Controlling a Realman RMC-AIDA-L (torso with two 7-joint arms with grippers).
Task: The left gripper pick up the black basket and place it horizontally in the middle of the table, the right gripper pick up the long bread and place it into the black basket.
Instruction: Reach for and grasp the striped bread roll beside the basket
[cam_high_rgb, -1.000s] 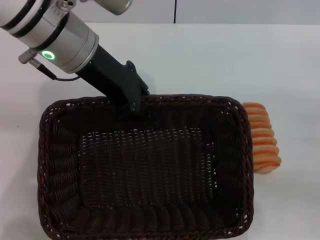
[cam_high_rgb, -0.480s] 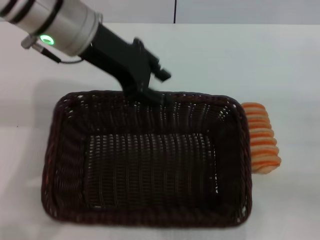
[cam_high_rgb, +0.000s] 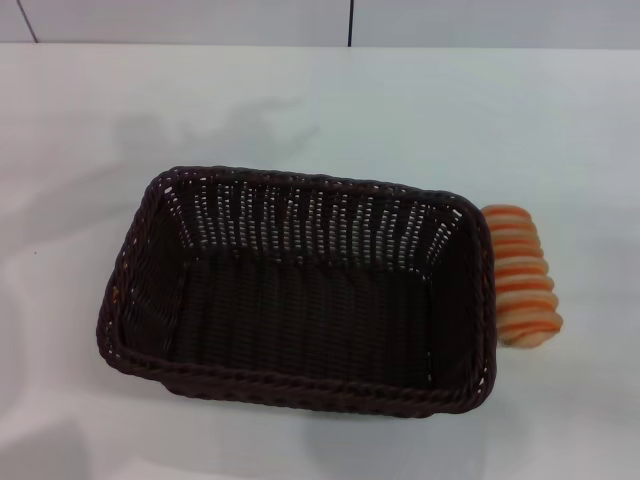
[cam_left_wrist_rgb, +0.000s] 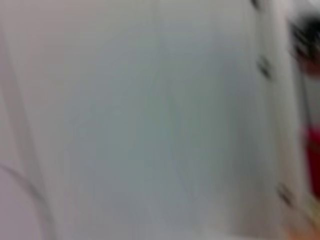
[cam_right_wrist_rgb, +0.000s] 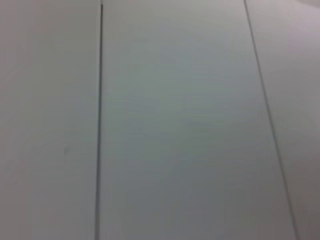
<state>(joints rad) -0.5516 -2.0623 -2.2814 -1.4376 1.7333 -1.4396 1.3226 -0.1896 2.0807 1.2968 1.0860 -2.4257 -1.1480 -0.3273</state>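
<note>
The black basket (cam_high_rgb: 300, 295) lies lengthwise across the middle of the white table (cam_high_rgb: 320, 110) in the head view, open side up and empty. The long bread (cam_high_rgb: 522, 275), striped orange and cream, lies on the table touching the basket's right end. Neither gripper shows in any view. The left wrist view is a blur of pale surfaces and the right wrist view shows only pale panels with dark seams; neither shows the basket or the bread.
A faint shadow of an arm falls on the table behind the basket's left end (cam_high_rgb: 200, 125). A wall with a dark vertical seam (cam_high_rgb: 351, 22) runs along the table's far edge.
The left arm, which held the basket's far rim, has let go and pulled up out of view. The basket has dropped flat onto the table and shifted a little farther back.
</note>
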